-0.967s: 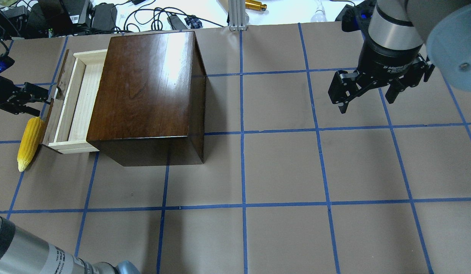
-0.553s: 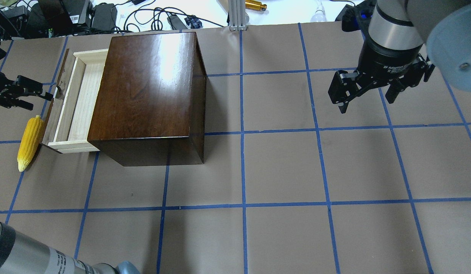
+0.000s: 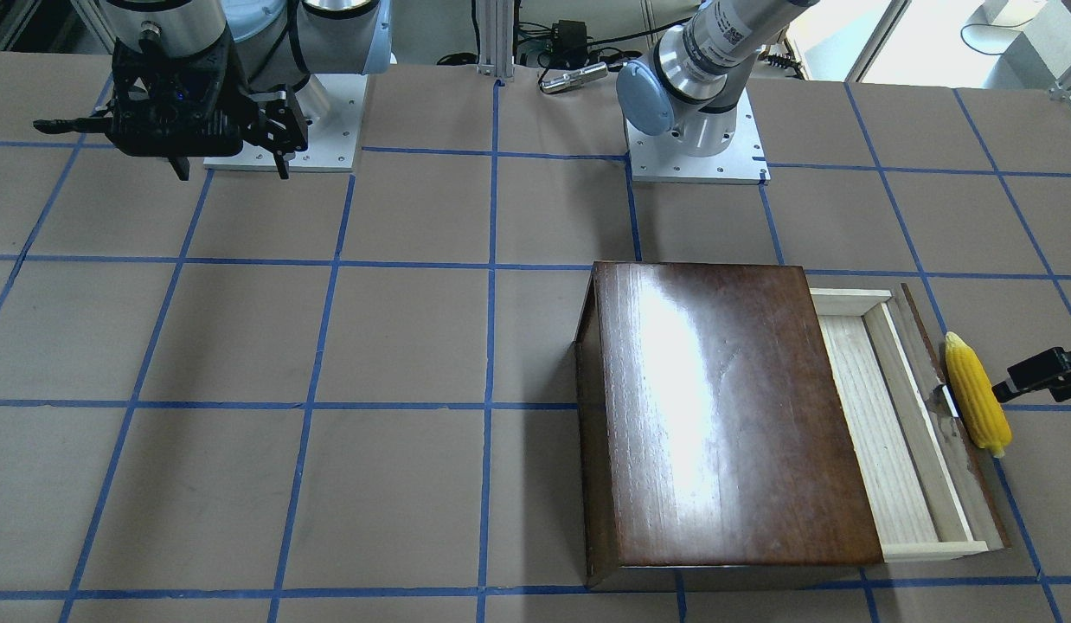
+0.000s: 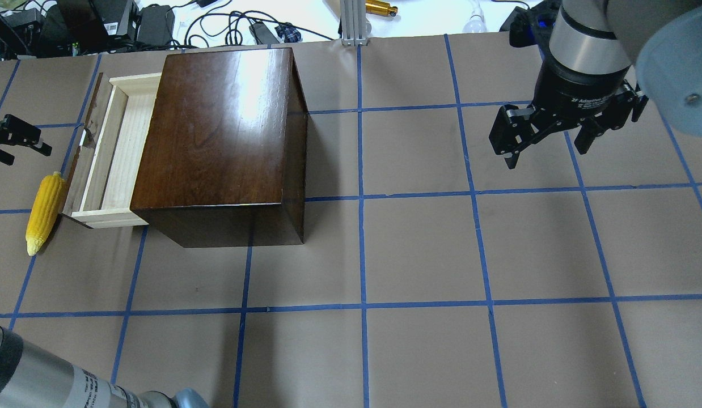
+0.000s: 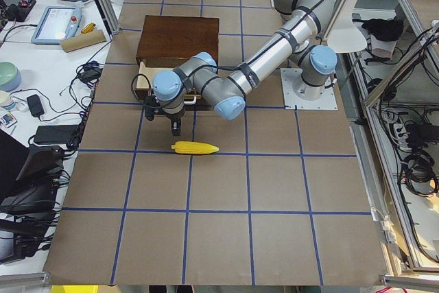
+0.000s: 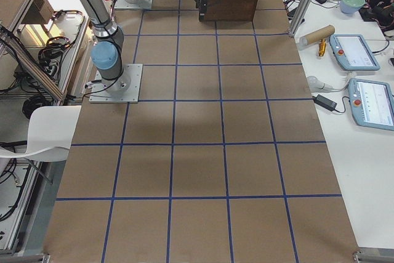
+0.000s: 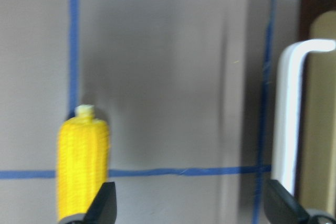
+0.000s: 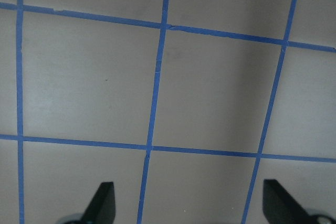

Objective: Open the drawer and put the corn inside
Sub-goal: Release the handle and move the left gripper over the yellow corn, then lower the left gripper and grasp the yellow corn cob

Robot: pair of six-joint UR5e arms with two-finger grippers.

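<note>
Brown-paper table (image 4: pixel 419 249) w/ blue tape grid: corn (image 4: pixel 43 211) lies flat just beside front panel of pulled-out drawer (image 4: pixel 121 153) of dark box (image 4: pixel 220 130). L gripper (image 7: pixel 191 203) released, empty, near corn; R gripper (image 4: pixel 546 156) released, well apart.

Box (image 4: pixel 220 136) sits on the table's (image 4: pixel 419 255) left half, drawer (image 4: pixel 119 158) sticking out of its left side. Corn (image 4: pixel 43 207) lies on the table just outside the drawer's front panel, parallel to it, toward the robot's end. Left gripper (image 7: pixel 191 203) hangs further left, clear of both. Right gripper (image 4: pixel 546 156) is way over the right half.
</note>
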